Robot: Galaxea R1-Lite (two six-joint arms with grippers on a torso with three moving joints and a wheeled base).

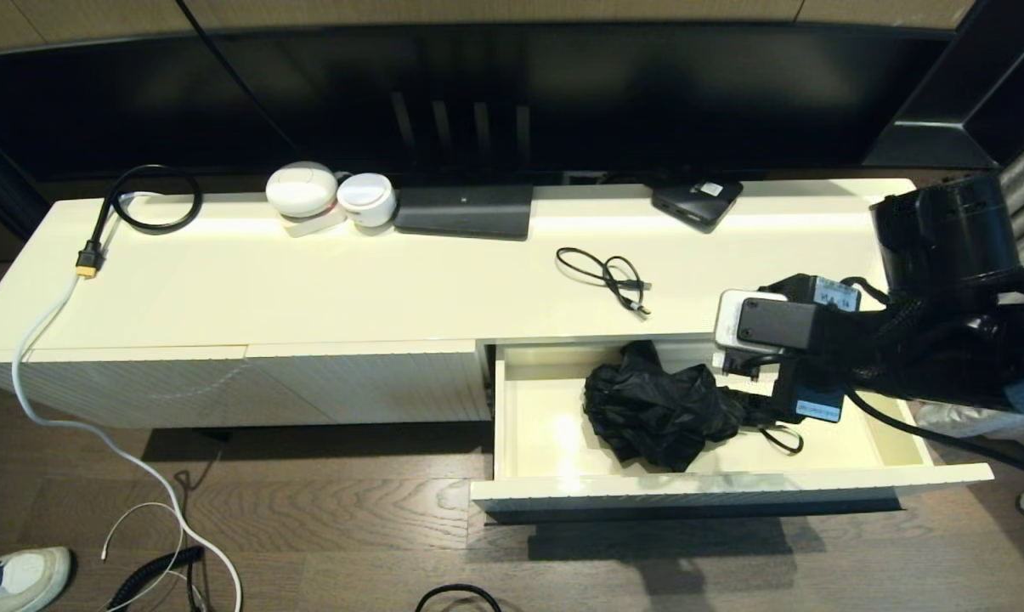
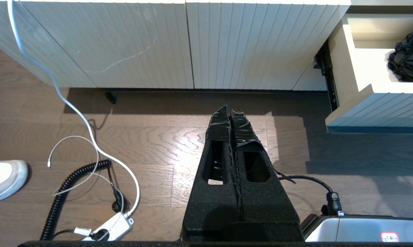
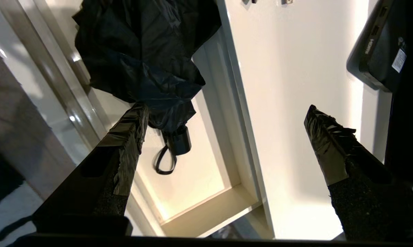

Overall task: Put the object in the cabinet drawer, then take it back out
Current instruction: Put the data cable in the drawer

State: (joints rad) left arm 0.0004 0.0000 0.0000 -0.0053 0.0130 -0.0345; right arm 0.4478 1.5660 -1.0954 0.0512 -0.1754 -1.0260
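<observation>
The cabinet drawer point(image 1: 732, 490) stands pulled out at the right end of the cream cabinet. Its smooth inside point(image 3: 192, 171) is lit; the handle is out of view. The object, a crumpled black folding umbrella point(image 1: 656, 404) point(image 3: 141, 51), lies in the middle of the drawer, its stubby handle and wrist strap point(image 3: 177, 142) towards the right. My right gripper point(image 3: 227, 108) hovers open above the drawer's right part, one finger point(image 3: 129, 137) beside the umbrella's handle end, nothing held. My left gripper point(image 2: 230, 109) is shut and empty, parked low over the wooden floor, left of the drawer point(image 2: 374, 109).
On the cabinet top point(image 1: 308, 289) lie a thin black cable point(image 1: 605, 276), a flat black box point(image 1: 465, 211), a small black device point(image 1: 697, 202), two white round devices point(image 1: 303, 191) and a yellow-tipped cable point(image 1: 87, 259). Cables and a power strip point(image 2: 110, 226) litter the floor; a shoe point(image 1: 14, 578) at front left.
</observation>
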